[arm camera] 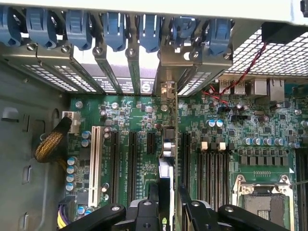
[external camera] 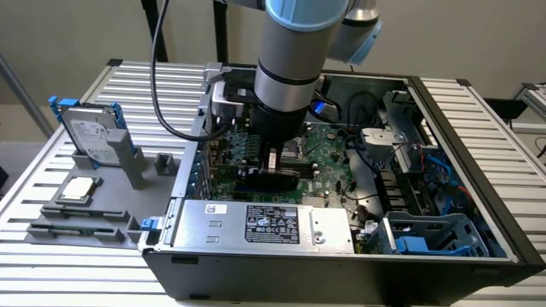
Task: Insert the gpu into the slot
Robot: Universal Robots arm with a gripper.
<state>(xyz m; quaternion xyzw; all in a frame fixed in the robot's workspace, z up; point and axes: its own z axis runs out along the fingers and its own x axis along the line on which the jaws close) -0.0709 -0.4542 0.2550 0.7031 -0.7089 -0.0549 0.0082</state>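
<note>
The end effector (arm camera: pixel 168 197) clamped the gpu (arm camera: pixel 168 144) edge-on between partly spread fingers, above the green motherboard (arm camera: pixel 130 110).

gpu (arm camera: pixel 166 192) edge-on, near end cropped; slot beneath hidden.

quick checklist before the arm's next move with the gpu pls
1. gripper shut on the gpu: ok
2. gpu standing on edge over the motherboard: ok
3. gpu's lower edge lined up with the slot: cannot tell, the card hides most of it
4. bracket end toward the rear slot covers: ok
5. yellow braided cable apart from the gpu: ok
</note>
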